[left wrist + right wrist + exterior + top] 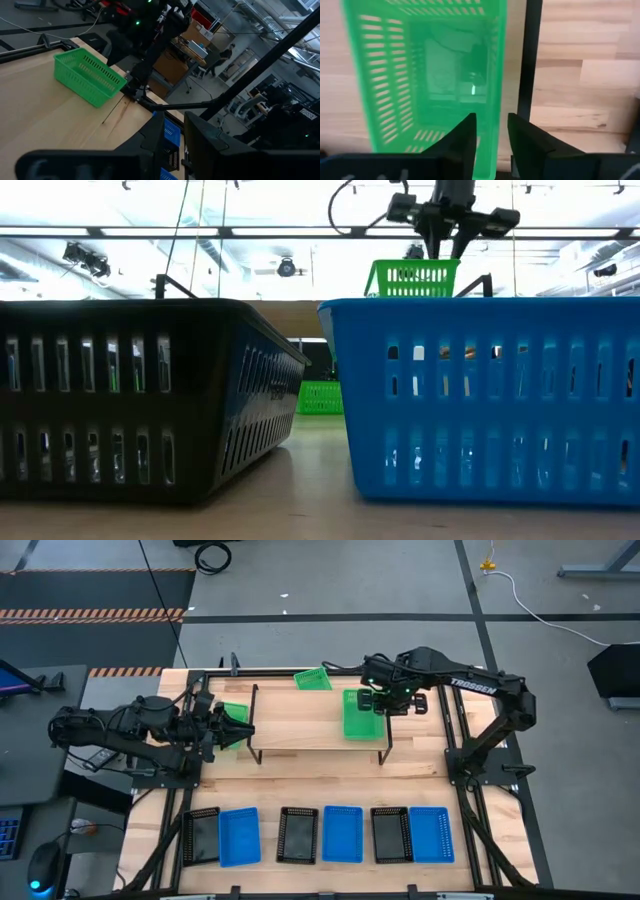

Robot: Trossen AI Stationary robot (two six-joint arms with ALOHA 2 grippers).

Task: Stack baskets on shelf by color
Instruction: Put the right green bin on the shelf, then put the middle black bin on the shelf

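A green basket rests by its bottom on the right end of the shelf; it also shows in the low view. My right gripper points down over it and is open. One finger is inside the basket and one outside, on either side of its long wall. My left gripper stays level at the shelf's left end, a narrow gap between its fingers and nothing in it. A second green basket lies below it.
A third green basket sits on the table behind the shelf. Black baskets and blue baskets alternate in a row along the near edge. The shelf's plank is bare between its left end and the green basket.
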